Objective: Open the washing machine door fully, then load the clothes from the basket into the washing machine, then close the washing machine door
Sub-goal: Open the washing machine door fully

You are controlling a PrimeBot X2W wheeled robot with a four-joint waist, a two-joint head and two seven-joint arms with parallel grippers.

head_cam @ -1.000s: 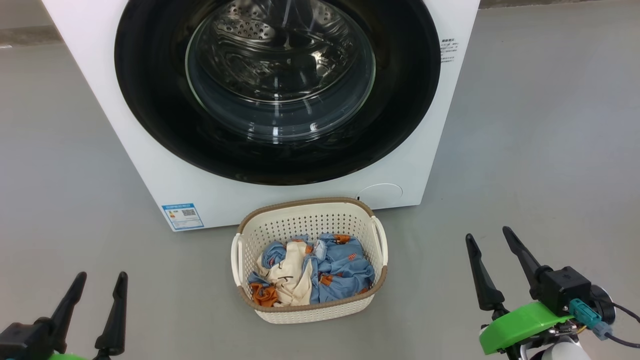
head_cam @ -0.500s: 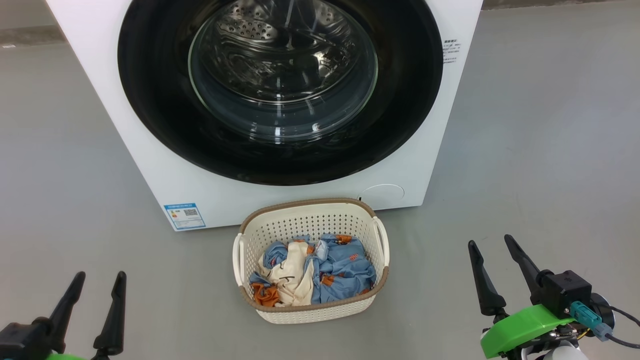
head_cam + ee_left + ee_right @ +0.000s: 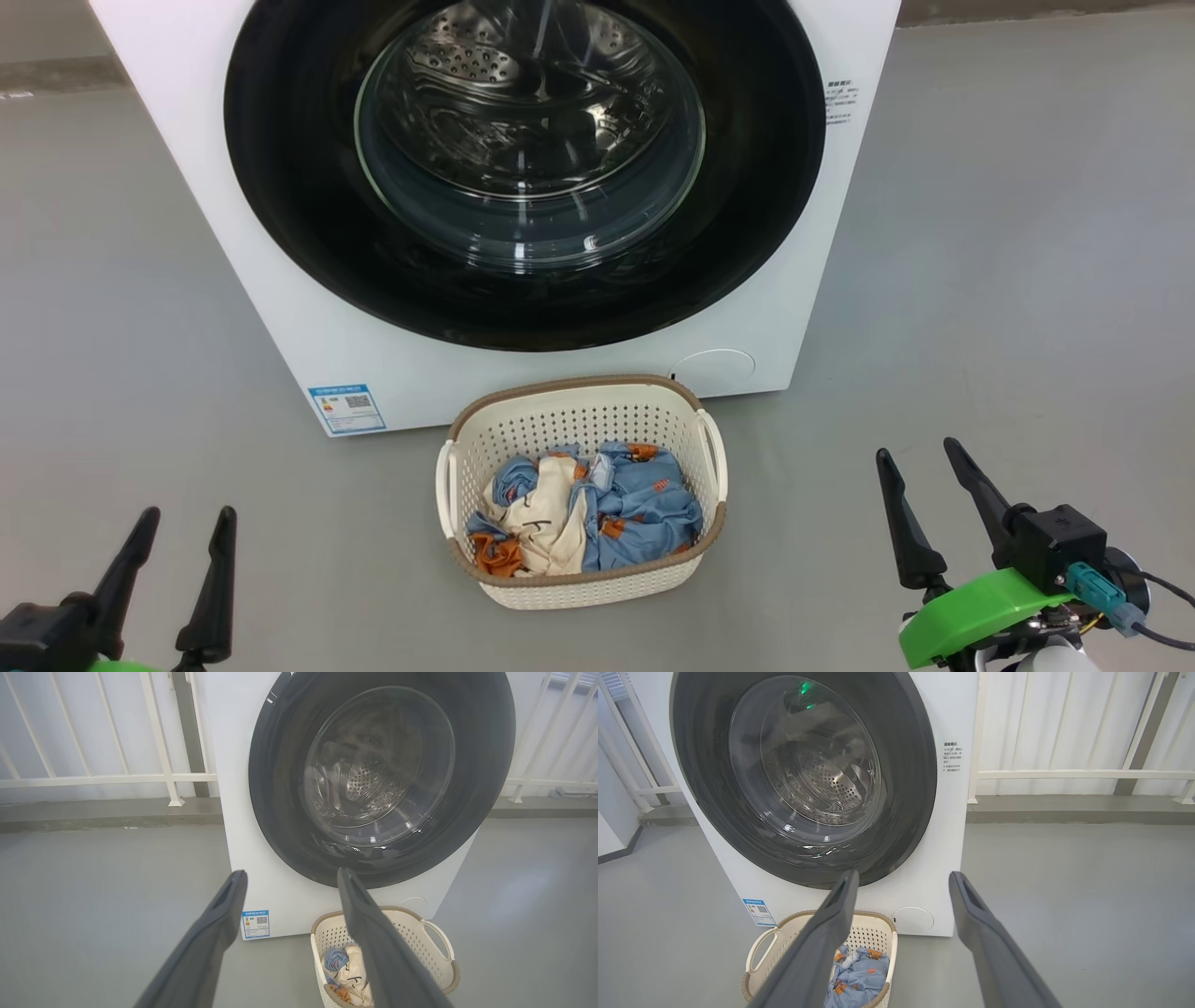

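**Door shut, clothes waiting in the basket**

The washing machine door [image 3: 527, 168] is seen closed flat against the white washing machine [image 3: 280, 317], so the first step is not yet done. The basket [image 3: 579, 420] is placed on the floor [image 3: 980, 327] just in front of the machine, and the clothes [image 3: 597, 509] are lying crumpled inside it. The left gripper [image 3: 189, 513] and the right gripper [image 3: 915, 448] are both spread wide and nothing is held. The door is judged rigid and rather heavy, its glossy rim probably slippery; no handle can be made out, so a hold at the rim edge is supposed. The clothes are soft and light, best pinched at a raised fold
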